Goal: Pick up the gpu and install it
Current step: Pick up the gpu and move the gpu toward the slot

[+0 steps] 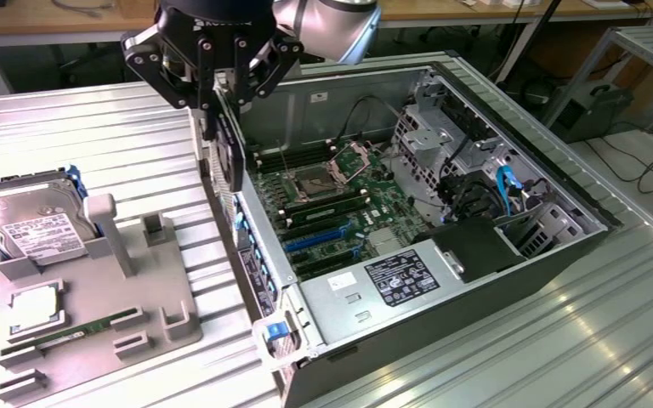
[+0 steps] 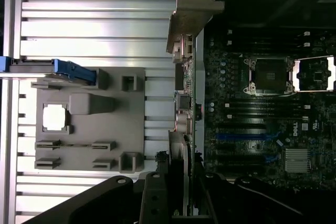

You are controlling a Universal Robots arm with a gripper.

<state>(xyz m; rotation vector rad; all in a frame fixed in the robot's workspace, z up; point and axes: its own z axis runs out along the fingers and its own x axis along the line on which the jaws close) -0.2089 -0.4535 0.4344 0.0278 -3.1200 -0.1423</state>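
Gripper [image 1: 220, 89] clamped on the gpu [image 1: 228, 149], card hanging edge-on
Fingers closed on the card's upper edge; it hangs upright over the open computer case [image 1: 303, 102] at the wall nearest the grey tray [image 1: 167, 297], beside the motherboard [image 1: 338, 221]; hard drive [image 1: 31, 229] and RAM stick [image 1: 71, 334] sit in the tray.

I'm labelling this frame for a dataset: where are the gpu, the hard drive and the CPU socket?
gpu [image 1: 230, 153]: exterior view, middle of its dark edge-on side.
hard drive [image 1: 35, 228]: exterior view, its white label.
CPU socket [image 1: 307, 184]: exterior view, socket centre.
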